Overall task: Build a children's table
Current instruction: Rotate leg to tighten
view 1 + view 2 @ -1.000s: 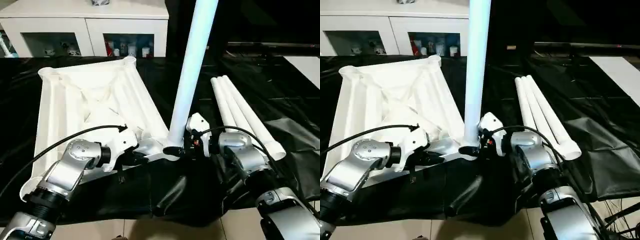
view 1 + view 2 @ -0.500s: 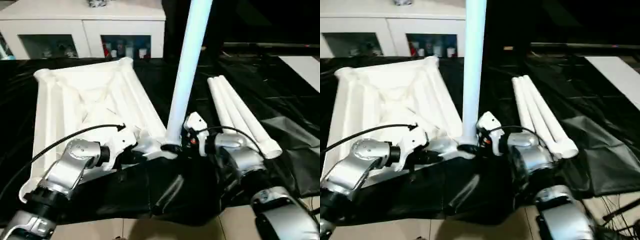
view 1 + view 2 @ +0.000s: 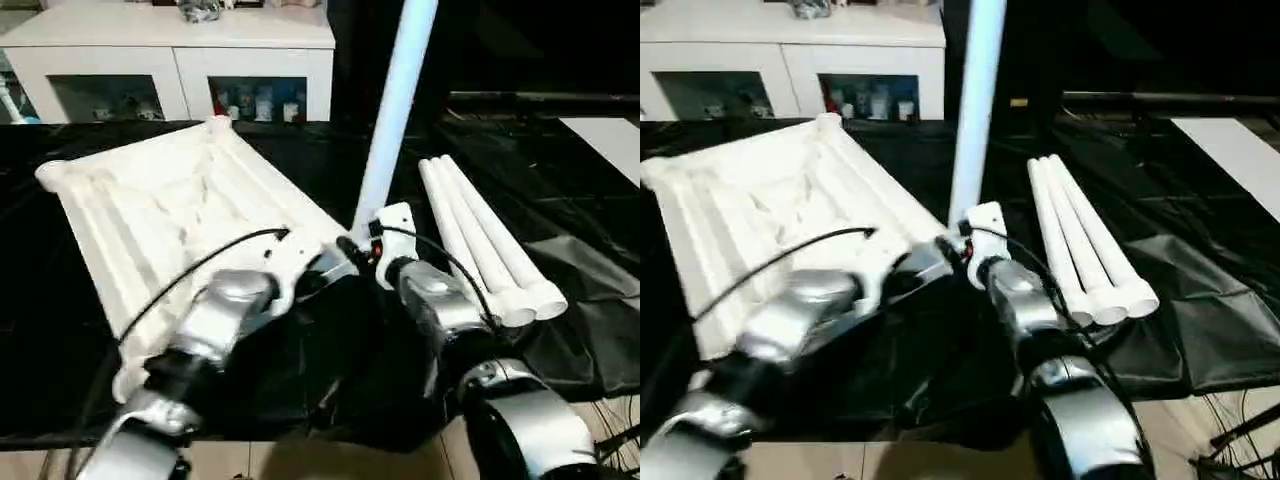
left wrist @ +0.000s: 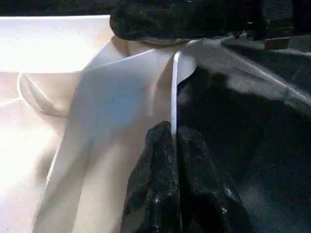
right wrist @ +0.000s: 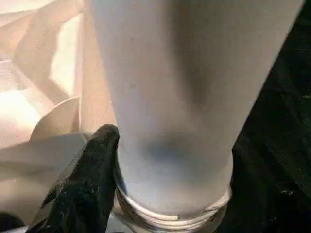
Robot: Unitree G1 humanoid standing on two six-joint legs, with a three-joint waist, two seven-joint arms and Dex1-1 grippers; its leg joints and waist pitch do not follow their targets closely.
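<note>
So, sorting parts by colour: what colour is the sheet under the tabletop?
Black plastic sheet, glossy and wrinkled; clearest in the left eye view.

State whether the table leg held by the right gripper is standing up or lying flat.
Standing up. The leg rises steeply from the tabletop's near corner socket, leaning slightly, while three spare legs lie flat on the black sheet.

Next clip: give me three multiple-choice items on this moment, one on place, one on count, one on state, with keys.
1. Where do the loose legs lie?
A. on the tabletop
B. right of the tabletop, on the black sheet
C. on the cabinet

2. How many loose legs lie there?
A. one
B. three
C. five

3. How is the left gripper?
A. wide open
B. shut on the tabletop's thin edge
C. shut on a leg

Key: B, they lie beside it on the sheet; B, three tube ends show; B, its fingers pinch the white edge.
</note>
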